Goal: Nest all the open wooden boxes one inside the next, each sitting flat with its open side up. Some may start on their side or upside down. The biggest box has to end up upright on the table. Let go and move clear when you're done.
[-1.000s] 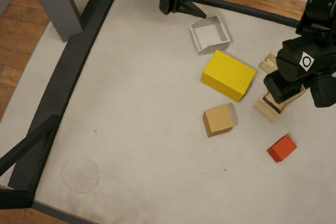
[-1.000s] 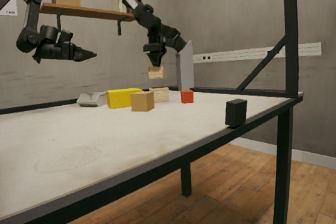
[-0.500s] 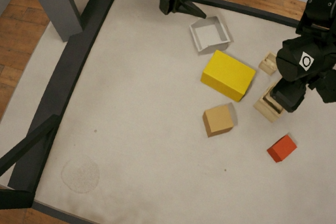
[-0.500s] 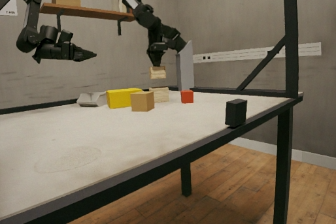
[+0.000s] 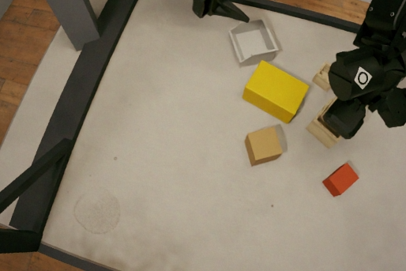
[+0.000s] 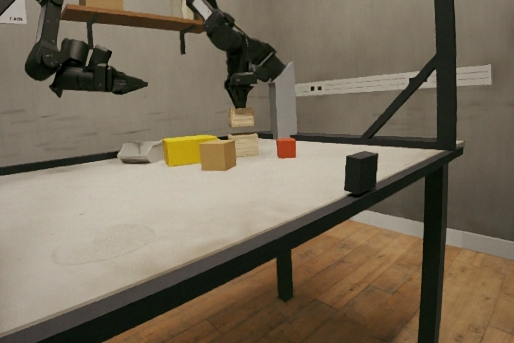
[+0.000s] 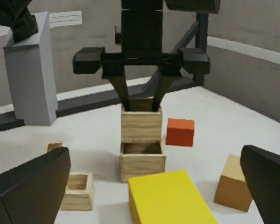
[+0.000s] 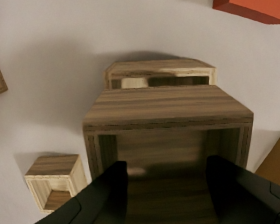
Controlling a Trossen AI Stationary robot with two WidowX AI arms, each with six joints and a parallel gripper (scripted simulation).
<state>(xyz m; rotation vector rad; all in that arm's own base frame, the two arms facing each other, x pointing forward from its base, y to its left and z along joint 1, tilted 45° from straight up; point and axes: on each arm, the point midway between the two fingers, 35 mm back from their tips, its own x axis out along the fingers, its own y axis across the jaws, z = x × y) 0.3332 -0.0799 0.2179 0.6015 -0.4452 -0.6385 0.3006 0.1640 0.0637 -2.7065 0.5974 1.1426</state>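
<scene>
My right gripper [image 6: 241,106] [image 7: 141,113] [image 8: 167,167] has its fingertips inside a wooden box [image 6: 241,117] [image 7: 141,126] [image 8: 167,107] and holds it, open side up, in the air. A larger wooden box [image 5: 324,136] [image 6: 246,146] [image 7: 142,167] stands open side up on the table, under the held one. A smaller box [image 7: 77,201] stands open side up to its left in the left wrist view, with a tiny box [image 7: 54,146] behind, partly hidden. A small box [image 8: 55,165] shows in the right wrist view; which is unclear. My left gripper [image 5: 262,9] [image 6: 145,83] is open and empty, raised.
A yellow block [image 5: 276,88] [image 6: 187,150] [image 7: 167,197] and a tan block [image 5: 264,144] [image 6: 217,155] [image 7: 234,185] lie near the boxes. A red block [image 5: 340,179] [image 6: 286,148] [image 7: 180,132] is beyond them. A grey-white tray [image 5: 254,59] stands below my left gripper. A black block [image 6: 361,172] stands at the table edge.
</scene>
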